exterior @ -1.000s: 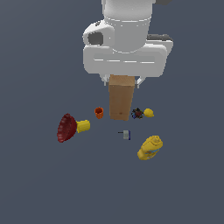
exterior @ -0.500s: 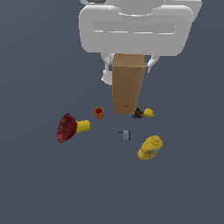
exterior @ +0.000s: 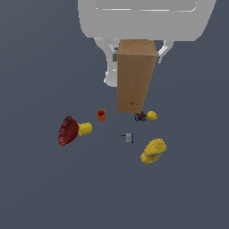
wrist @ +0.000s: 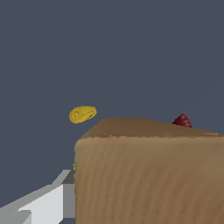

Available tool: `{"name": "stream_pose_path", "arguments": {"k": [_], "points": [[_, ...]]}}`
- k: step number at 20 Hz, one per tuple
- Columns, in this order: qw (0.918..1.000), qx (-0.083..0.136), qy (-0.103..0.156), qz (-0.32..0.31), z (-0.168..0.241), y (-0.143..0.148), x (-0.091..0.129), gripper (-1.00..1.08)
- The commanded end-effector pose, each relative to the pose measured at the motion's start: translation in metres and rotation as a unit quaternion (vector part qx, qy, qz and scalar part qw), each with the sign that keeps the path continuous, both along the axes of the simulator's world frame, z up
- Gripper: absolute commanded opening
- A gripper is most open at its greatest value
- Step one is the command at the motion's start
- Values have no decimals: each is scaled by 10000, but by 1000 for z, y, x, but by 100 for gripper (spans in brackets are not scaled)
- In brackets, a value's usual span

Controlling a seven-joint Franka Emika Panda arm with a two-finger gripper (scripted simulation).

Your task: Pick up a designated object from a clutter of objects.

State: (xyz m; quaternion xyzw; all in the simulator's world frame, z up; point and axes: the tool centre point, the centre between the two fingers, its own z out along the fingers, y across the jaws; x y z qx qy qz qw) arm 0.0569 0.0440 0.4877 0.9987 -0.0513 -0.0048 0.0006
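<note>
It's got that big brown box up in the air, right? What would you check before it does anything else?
1. Brown box held by the gripper: ok, white fingers flank its top.
2. Box off the floor: ok, judging by how large it looms.
3. Box hanging straight: ok, roughly upright.
4. Grip depth on the box: cannot tell, the arm hides it.
5. Clutter undisturbed: ok, red bowl, orange cup and yellow bottle lie apart from the box.
</note>
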Motion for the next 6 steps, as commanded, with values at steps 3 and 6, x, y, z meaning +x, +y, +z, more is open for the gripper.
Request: {"name": "stream_pose_path", "arguments": {"k": [3, 6], "points": [[10000, 3, -48, 0, 11, 1, 2, -100], [10000, 3, -48, 0, 12, 1, 3, -100]]}}
